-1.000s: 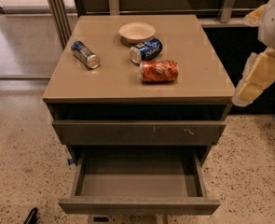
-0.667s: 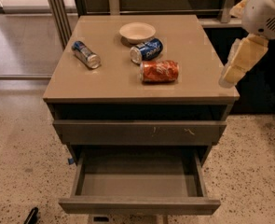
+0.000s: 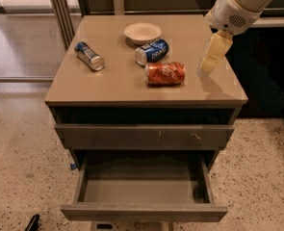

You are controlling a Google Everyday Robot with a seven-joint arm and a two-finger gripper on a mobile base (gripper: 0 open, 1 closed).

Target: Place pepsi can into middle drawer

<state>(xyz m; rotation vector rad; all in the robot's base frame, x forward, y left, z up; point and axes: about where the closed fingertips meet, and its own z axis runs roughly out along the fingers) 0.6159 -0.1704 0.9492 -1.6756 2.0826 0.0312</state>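
The pepsi can [image 3: 152, 51] is dark blue with white lettering. It lies on its side on the cabinet top [image 3: 112, 83], just in front of a white bowl [image 3: 142, 32]. My gripper [image 3: 210, 59] hangs over the right part of the top, right of the orange can [image 3: 165, 73] and well right of the pepsi can. It holds nothing. The middle drawer [image 3: 144, 211] is pulled out below, with a plain front and a bare grey floor [image 3: 141, 190].
A slimmer blue-and-silver can [image 3: 89, 56] lies at the left of the top. The drawer with the pale-scratched front [image 3: 144, 136] is shut above the open one. There is speckled floor [image 3: 21, 167] around the cabinet and dark furniture [image 3: 266, 71] at the right.
My gripper has moved left and away from the front, from beside the cabinet's right edge to over the top, closer to the cans. The cans, the bowl and the drawers have not moved.
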